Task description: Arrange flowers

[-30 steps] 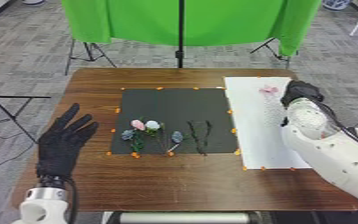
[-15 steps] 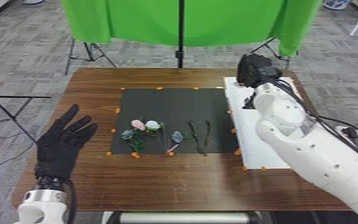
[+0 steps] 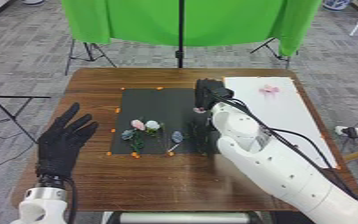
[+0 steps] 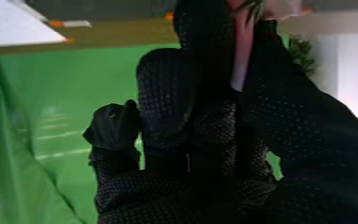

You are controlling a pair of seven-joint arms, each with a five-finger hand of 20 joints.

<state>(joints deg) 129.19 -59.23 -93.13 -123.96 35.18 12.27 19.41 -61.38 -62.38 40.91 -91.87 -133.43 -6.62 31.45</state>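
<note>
Well – right hand (image 3: 210,90) (dotted fabric) pinches pink flower (image 4: 284,7).

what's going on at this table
The robot is arranging flowers. Its right hand, over the black mat, pinches a pink piece. A pink flower is on the white sheet. A pink bloom, a white bloom and a blue-grey bloom lie on the mat. The left hand is open at the left side.

Bright and fairly even in the head view, with a faint sheen on the table (image 3: 149,182). Streaked pale on the green cloth (image 4: 64,115) in the right wrist view. Deeply dark on the right hand (image 3: 213,91) in both.
</note>
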